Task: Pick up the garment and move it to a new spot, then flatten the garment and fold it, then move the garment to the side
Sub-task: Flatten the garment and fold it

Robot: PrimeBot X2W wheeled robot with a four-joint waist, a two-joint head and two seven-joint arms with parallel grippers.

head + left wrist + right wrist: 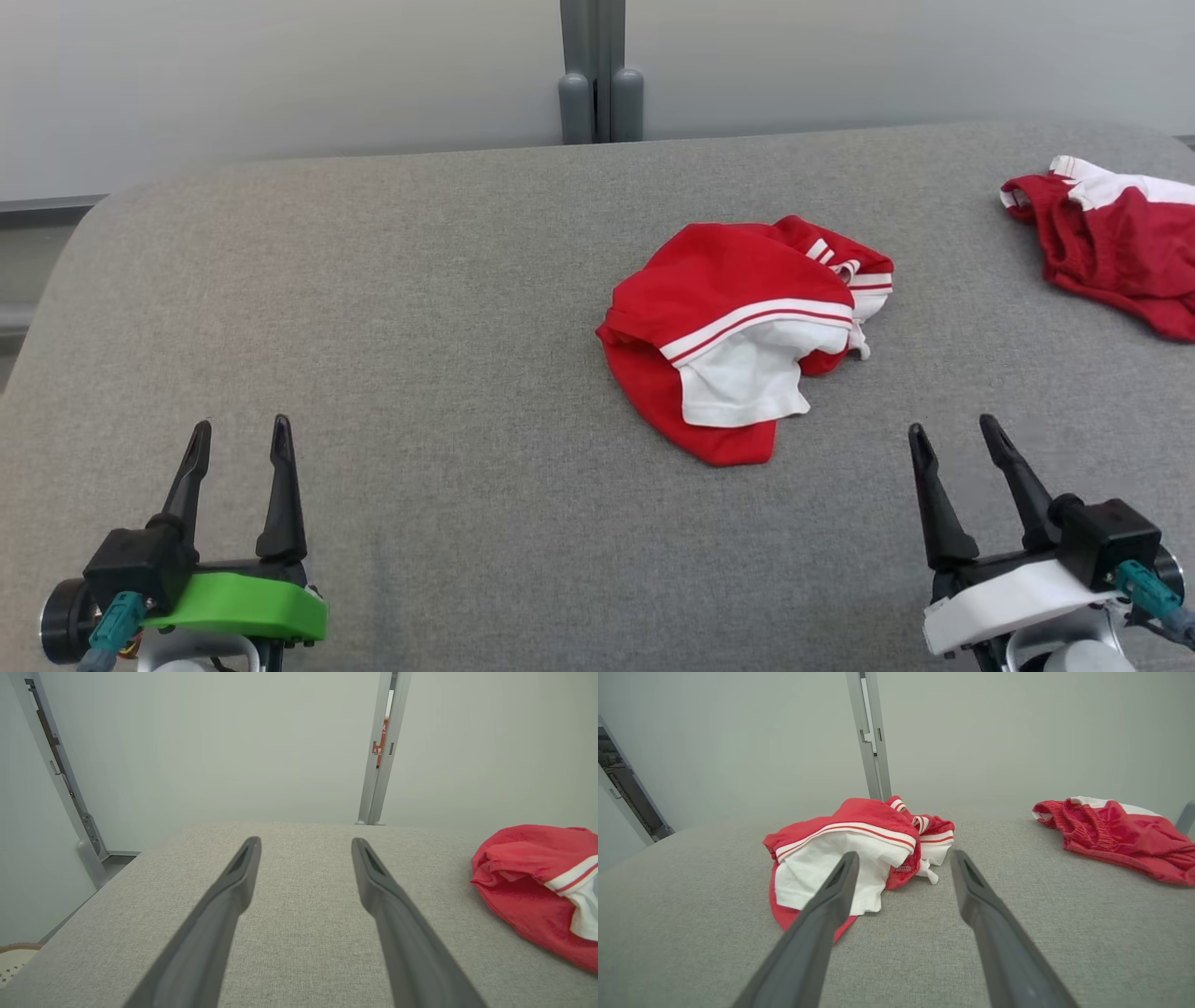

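Just beyond right tool [954, 427] lies crumpled garment [738, 317].

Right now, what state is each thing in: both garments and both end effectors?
middle garment: crumpled in a heap, white part showing, lying loose on the grey surface.
second garment: bunched up at the far right, nothing touching it.
left end effector: open, empty, apart from both garments.
right end effector: open, empty, short of the middle garment.

The red, white-striped garment [728, 289] lies crumpled on the grey surface [373, 373].
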